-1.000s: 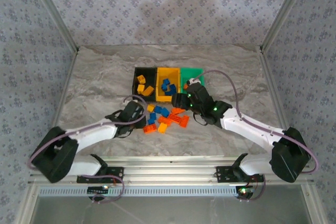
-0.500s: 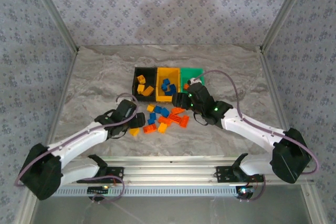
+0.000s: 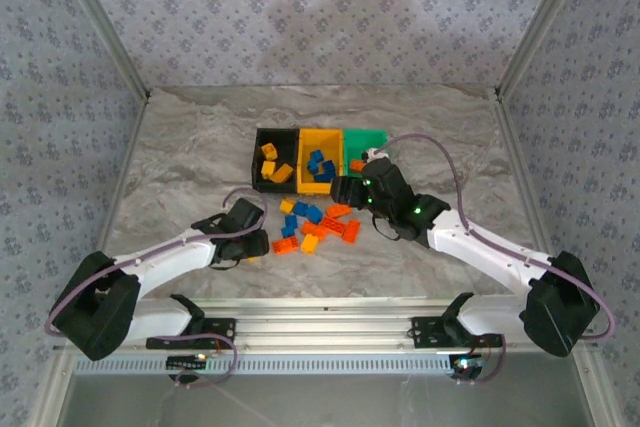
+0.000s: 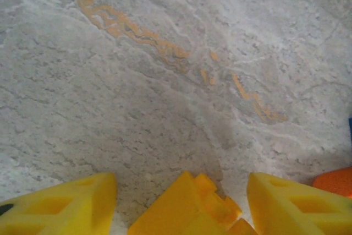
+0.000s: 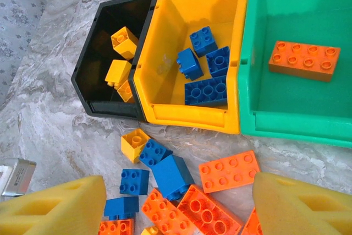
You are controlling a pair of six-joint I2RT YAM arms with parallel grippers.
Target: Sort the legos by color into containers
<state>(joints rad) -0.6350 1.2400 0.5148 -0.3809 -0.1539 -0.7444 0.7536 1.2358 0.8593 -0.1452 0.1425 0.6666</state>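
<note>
Left gripper (image 3: 251, 243) drew back; green bin (image 5: 300, 126) holds one orange brick (image 5: 303, 60).

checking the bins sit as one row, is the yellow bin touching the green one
Touching. The right wrist view shows the yellow bin and the green bin pressed side wall against side wall, with no gap between them.

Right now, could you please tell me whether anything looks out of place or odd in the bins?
Nothing is mis-sorted; each bin holds one colour. The only oddity is the pairing: the yellow bricks lie in the black bin, the yellow bin holds blue bricks, and the green bin one orange brick.
</note>
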